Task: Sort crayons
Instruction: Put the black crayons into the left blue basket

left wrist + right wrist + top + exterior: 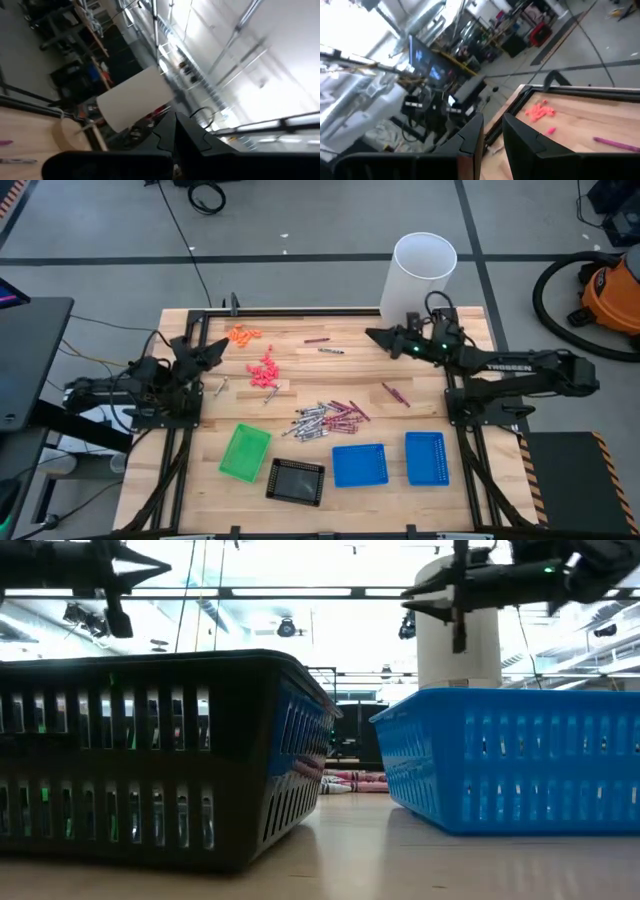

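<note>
The left arm lies folded at the desk's nine o'clock edge, its dark links doubled back on themselves. The left gripper (218,348) points toward three o'clock, raised above the surface, and its fingers (172,132) are pressed together with nothing between them.

The right arm reaches in from the three o'clock side, its long forearm lying nearly level and running toward the desk's one o'clock corner. The right gripper (374,334) points toward nine o'clock, also held high in the air. Its fingers (520,135) stand slightly apart, a narrow gap showing between them, and nothing is seen in that gap.
</note>
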{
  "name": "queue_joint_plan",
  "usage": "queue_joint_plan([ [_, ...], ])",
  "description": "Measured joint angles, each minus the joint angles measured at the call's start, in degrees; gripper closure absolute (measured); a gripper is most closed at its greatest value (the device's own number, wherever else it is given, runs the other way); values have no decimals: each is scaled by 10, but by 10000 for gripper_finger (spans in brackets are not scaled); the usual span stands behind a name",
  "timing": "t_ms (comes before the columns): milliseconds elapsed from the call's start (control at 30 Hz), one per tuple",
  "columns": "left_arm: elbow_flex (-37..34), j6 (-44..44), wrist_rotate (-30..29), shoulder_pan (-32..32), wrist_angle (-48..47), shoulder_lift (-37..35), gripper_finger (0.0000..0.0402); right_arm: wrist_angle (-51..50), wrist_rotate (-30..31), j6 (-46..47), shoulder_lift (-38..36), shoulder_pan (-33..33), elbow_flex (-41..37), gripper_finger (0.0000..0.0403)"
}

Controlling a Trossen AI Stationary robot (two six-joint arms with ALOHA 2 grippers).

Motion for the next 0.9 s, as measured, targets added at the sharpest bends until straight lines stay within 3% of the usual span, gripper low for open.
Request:
queue_joint_plan([
  [100,36,17,0,0,-16,47,388,0,-10,-12,31,-7,31,322],
  [300,103,33,15,0,-60,134,388,-24,-93,-88,79,-14,100,322],
  [767,260,59,31,22,-351,258,388,-354,-103,-204,161,-16,272,322],
  [900,276,58,57,38,-380,283,373,-417,-134,-226,185,-16,299,322],
])
